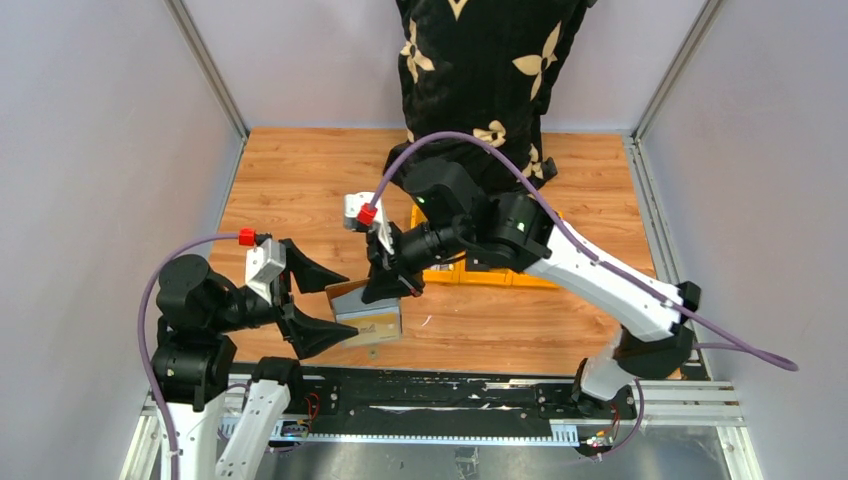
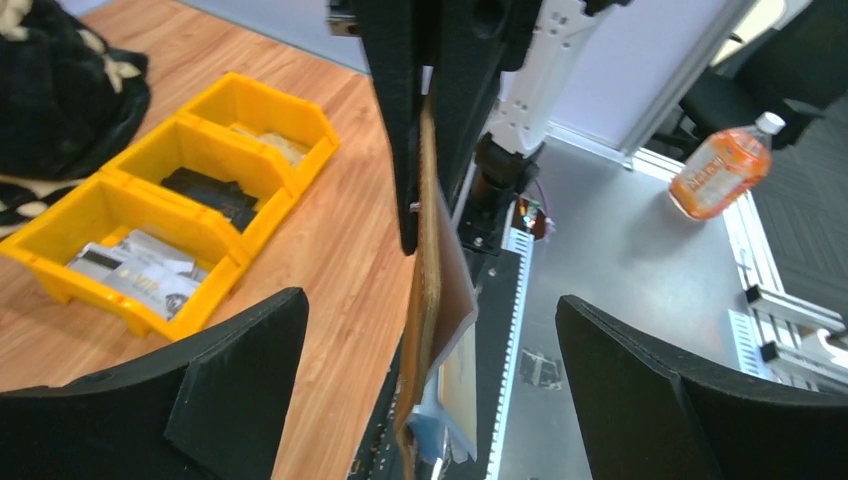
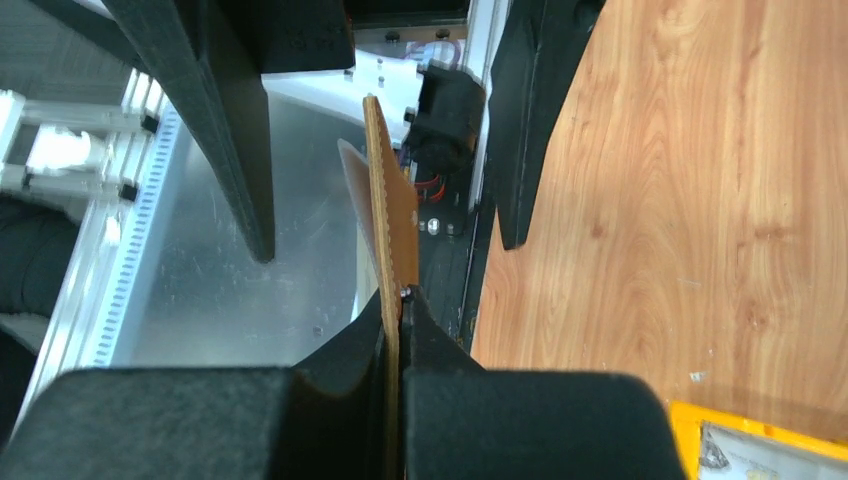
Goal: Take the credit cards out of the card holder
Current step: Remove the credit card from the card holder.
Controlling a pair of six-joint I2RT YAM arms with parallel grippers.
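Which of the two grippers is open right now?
The left gripper: its jaws stand wide apart around the card holder, while the right gripper is clamped shut on it.

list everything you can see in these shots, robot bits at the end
card holder: one, brown, held edge-up off the table's near edge
credit cards: count unclear; a thin grey edge beside the holder may be one
bins: three, yellow, in a row on the table, with grey, black and pale items inside
cloth: one, black with beige pattern, at the table's far edge
bottle: one, orange with white cap, standing on the metal surface off the table
table: one, wood-grain
left gripper: one, black fingers, open on either side of the holder
right gripper: one, black fingers, shut on the holder
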